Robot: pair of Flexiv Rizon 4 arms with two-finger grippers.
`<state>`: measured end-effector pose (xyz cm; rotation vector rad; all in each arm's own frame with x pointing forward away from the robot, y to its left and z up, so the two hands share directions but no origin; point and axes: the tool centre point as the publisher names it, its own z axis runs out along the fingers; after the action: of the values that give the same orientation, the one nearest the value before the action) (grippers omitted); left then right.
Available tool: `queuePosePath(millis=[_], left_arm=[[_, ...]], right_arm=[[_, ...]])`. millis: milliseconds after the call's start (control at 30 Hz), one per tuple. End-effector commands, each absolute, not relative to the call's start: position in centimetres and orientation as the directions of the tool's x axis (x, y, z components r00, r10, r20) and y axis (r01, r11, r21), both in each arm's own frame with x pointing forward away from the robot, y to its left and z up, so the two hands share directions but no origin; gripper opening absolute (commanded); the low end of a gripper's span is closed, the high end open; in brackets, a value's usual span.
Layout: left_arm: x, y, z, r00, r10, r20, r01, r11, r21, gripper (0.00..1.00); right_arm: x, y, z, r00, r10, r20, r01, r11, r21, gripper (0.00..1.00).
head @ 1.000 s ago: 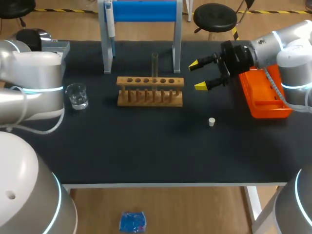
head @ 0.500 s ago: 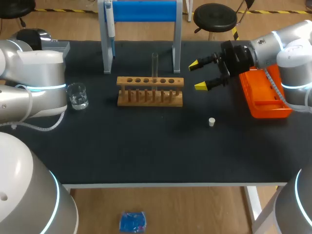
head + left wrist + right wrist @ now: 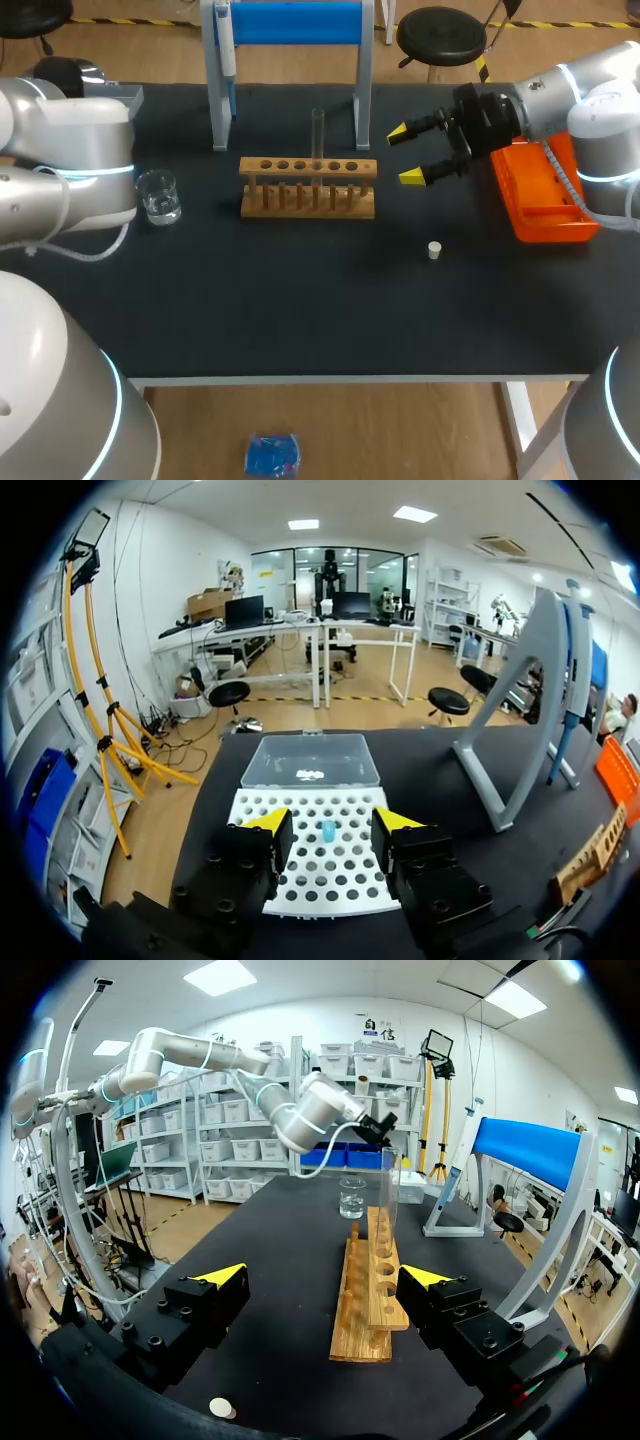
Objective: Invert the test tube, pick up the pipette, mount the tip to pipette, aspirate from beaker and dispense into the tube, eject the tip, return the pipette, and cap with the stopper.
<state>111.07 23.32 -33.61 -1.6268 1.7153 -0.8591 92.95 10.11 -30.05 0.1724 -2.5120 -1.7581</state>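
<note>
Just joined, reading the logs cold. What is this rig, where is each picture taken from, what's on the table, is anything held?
Two robot arms work at a black table. The head view looks down from above and behind them. Each round picture comes from a camera on one arm's wrist, looking out along its two yellow-tipped fingers.

On the table are a wooden test tube rack with one test tube standing in it, a glass beaker, a small white stopper, an orange tray and a blue-topped stand with the pipette hanging on it.

The left tool is open, and ahead of it lies a white tip box with one blue tip. The right tool is open beside the rack. Neither holds anything.
</note>
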Motion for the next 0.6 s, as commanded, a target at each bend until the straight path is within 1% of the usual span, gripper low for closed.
queuePosePath(millis=[33, 600], left_arm=[[111.8, 23.4, -34.0, -0.047, -0.999, 0.002, -0.598, 0.027, -0.801, 0.49], [112.2, 23.6, -35.5, -0.019, -1.000, 0.022, -0.619, -0.006, -0.785, 0.43]], right_arm=[[93.0, 10.0, -30.0, -0.991, -0.134, -0.006, -0.052, 0.341, 0.939, 1.00], [93.0, 10.0, -30.0, -0.991, -0.134, -0.006, -0.052, 0.341, 0.939, 1.00]])
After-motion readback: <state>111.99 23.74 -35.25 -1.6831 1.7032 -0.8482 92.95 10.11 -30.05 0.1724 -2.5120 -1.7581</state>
